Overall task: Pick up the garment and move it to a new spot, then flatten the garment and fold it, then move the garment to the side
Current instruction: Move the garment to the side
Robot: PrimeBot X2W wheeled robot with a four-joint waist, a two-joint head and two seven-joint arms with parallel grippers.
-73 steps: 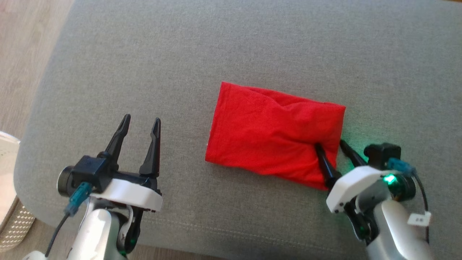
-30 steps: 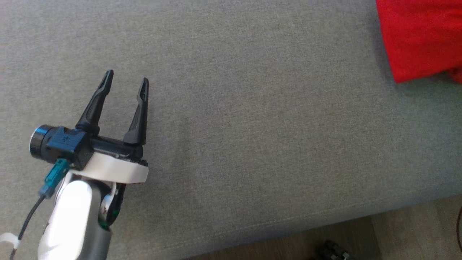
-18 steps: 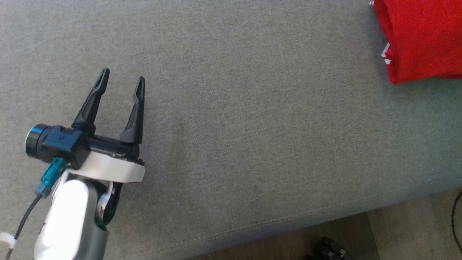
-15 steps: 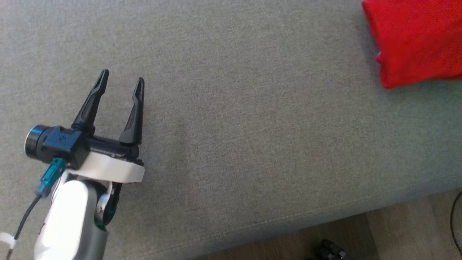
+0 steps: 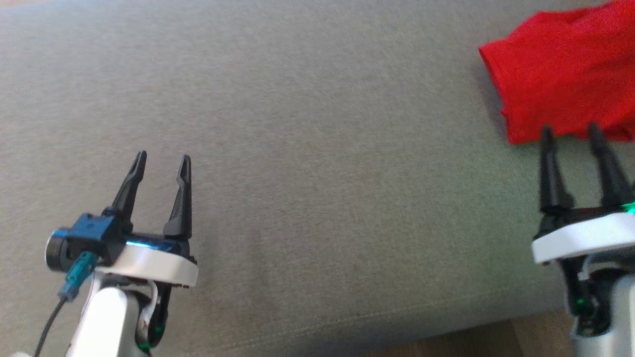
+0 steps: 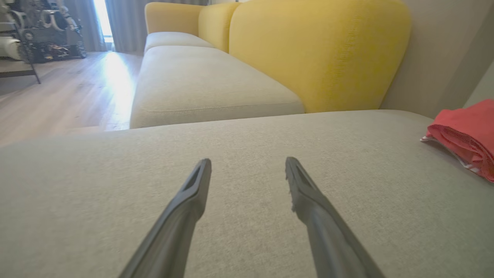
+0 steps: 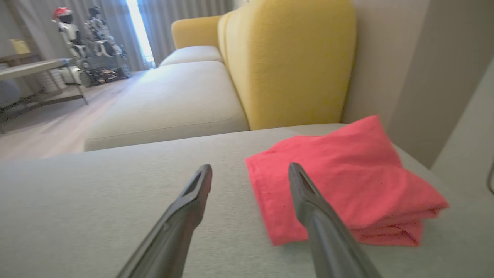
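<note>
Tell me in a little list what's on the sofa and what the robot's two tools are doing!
garment: red, folded in layers, lying on the cushion at the robot's far right
cushion: grey sofa seat
left tool: open, holding nothing, over bare cushion away from the garment
right tool: open, holding nothing, fingertips at the garment's near edge
backrest: yellow, behind the next seat

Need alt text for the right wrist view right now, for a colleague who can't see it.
A folded red garment lies on the grey cushion, just beyond the open, empty right gripper. A yellow sofa back rises behind it.
</note>
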